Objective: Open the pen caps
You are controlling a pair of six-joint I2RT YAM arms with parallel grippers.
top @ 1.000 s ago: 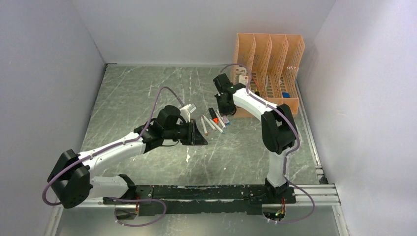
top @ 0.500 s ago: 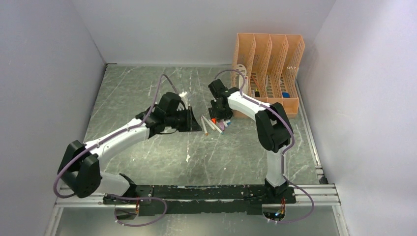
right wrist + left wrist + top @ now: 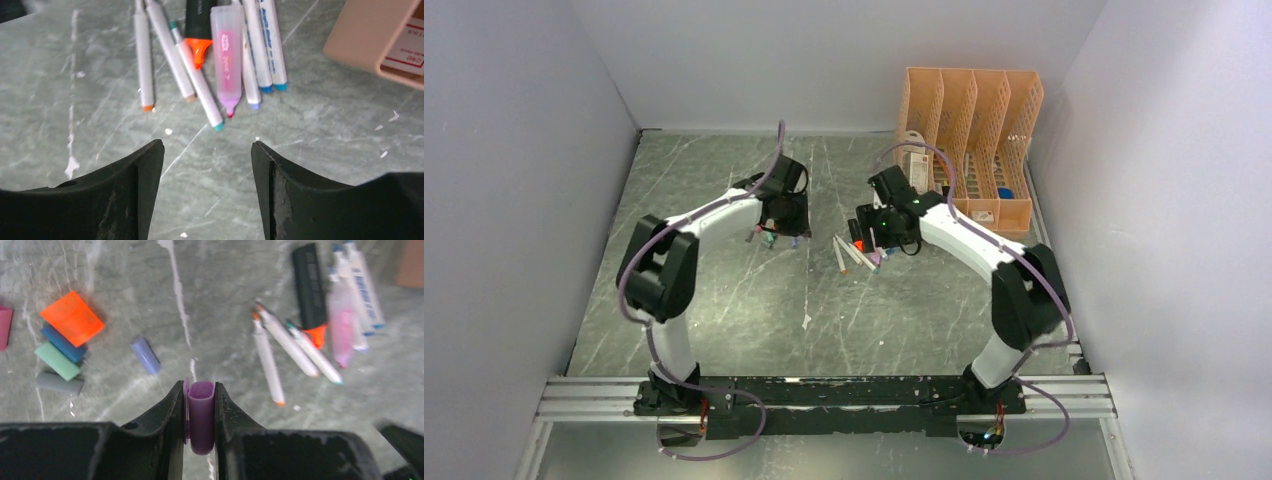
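Note:
My left gripper (image 3: 200, 385) is shut on a purple pen cap (image 3: 201, 415), held above the table. Below and to its left lie loose pen caps: orange (image 3: 72, 318), blue (image 3: 62, 343), green (image 3: 56, 361), grey (image 3: 59, 383) and lavender (image 3: 145, 355). The pens (image 3: 854, 253) lie fanned out mid-table, all uncapped. Among them are a pink highlighter (image 3: 227, 55), a black marker with an orange tip (image 3: 198, 30) and white pens (image 3: 143, 55). Just short of their tips, my right gripper (image 3: 207, 147) stands open with nothing between its fingers.
An orange mesh file organiser (image 3: 969, 140) stands at the back right, its corner (image 3: 370, 40) close to the pens. White walls close in the table on three sides. Small white flecks dot the grey marbled tabletop (image 3: 724, 290).
My left arm has swung back and left, away from the pens, carrying the purple cap to above the loose caps. My right gripper has opened beside the pens.

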